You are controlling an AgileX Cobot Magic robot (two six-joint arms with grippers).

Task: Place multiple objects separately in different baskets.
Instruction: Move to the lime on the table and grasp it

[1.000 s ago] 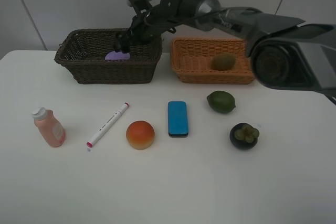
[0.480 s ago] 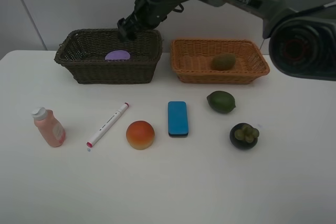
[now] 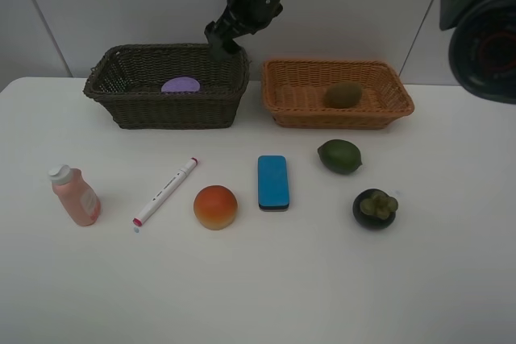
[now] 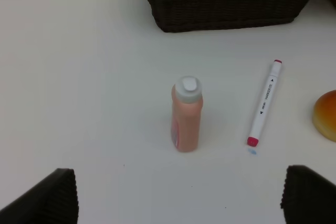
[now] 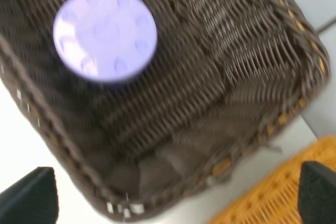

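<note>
Six items wait on the white worktop point(image 3: 258, 288): a pink white-capped bottle point(image 3: 75, 196), a white marker point(image 3: 165, 191), an orange-red round fruit point(image 3: 215, 206), a blue eraser point(image 3: 272, 182), a green lime point(image 3: 339, 155) and a dark mangosteen point(image 3: 375, 208). A purple-lidded jar point(image 3: 181, 84) sits in the dark brown basket point(image 3: 129, 110); a brown kiwi point(image 3: 343, 94) lies in the light orange basket point(image 3: 282, 110). The right claw point(image 3: 219, 38) hangs above the dark basket's back right corner, fingers apart and empty. The left claw point(image 4: 178, 187), likewise spread and empty, hovers near the bottle. The jar's drop looks finished. The next move probably calls for the right claw to move over to the light orange basket with the kiwi.
</note>
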